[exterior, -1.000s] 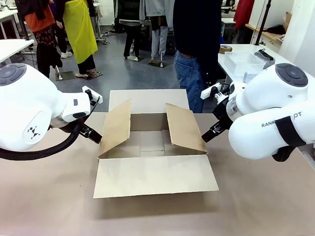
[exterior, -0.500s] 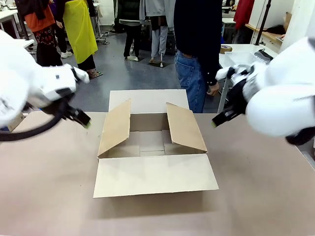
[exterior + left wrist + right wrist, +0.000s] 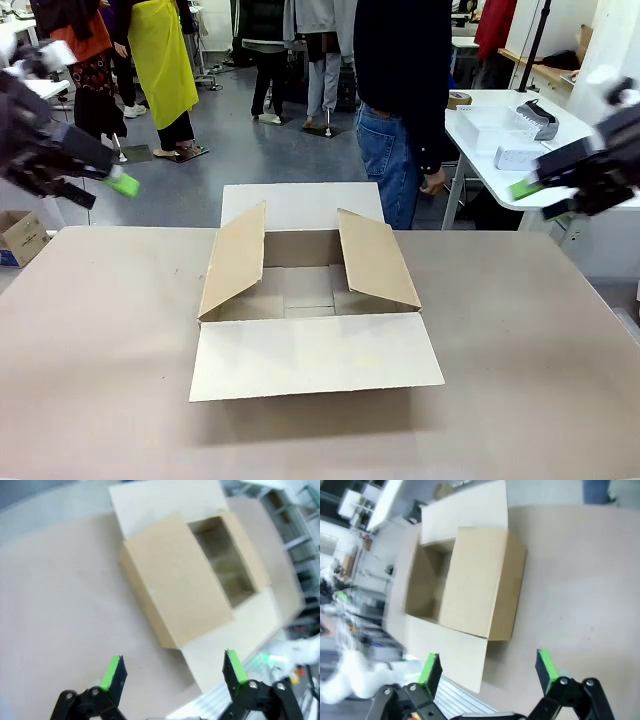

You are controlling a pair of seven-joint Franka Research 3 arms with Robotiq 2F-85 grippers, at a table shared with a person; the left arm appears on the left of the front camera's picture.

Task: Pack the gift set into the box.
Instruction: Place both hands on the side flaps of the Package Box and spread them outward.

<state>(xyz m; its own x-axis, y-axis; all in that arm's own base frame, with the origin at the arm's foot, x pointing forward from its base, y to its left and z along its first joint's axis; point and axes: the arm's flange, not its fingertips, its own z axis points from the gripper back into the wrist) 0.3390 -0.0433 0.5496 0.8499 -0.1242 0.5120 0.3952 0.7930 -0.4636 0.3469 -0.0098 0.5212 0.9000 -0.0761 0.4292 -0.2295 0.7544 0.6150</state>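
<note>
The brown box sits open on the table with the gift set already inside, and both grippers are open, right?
Not quite. The box is open but empty, as the front view shows; the gift set is not inside. Both the left gripper and right gripper are open.

Box (image 3: pixel 305 292) top: left open from above.
Side flaps (image 3: pixel 235 262): stood up; the opening is narrowed between them.
Table (image 3: pixel 100 350): left bare on both sides of the box.
Far side: a person (image 3: pixel 400 100) stands beyond the table.
</note>
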